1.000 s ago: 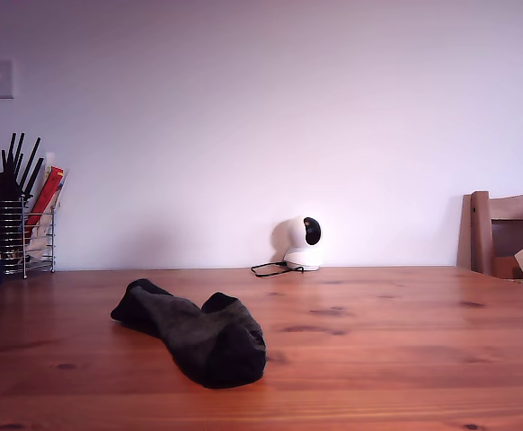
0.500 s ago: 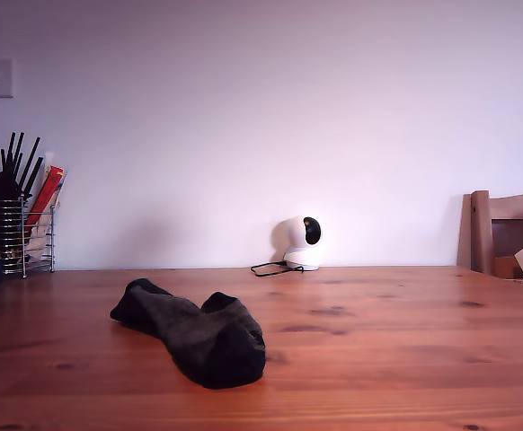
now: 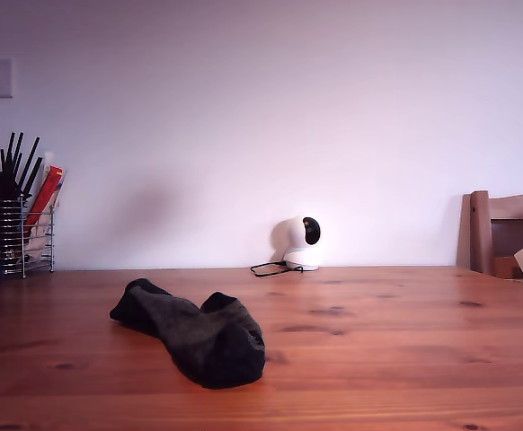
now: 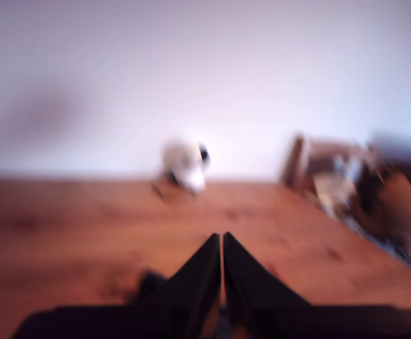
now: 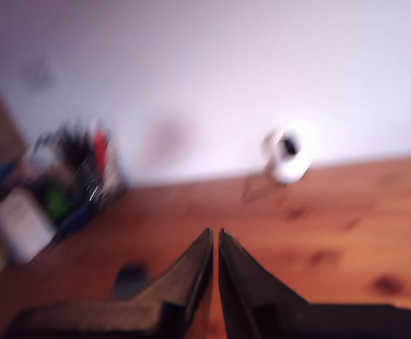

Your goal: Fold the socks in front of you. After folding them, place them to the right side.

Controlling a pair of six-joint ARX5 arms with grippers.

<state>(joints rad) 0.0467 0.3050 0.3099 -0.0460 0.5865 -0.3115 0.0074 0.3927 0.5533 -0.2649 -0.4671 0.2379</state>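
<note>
Nothing has shifted since earlier: the socks lie limp on the tabletop, apart from my first end effector and second end effector, both pinched closed, empty.

We are in a home, at a wooden dining table against a plain white wall, with a wire caddy of chopsticks, a wooden chair and a small white camera.

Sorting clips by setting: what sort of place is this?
Probably a home dining or kitchen area: a pine table, a wooden chair, a wire utensil caddy, and a small white home camera by the wall.
</note>
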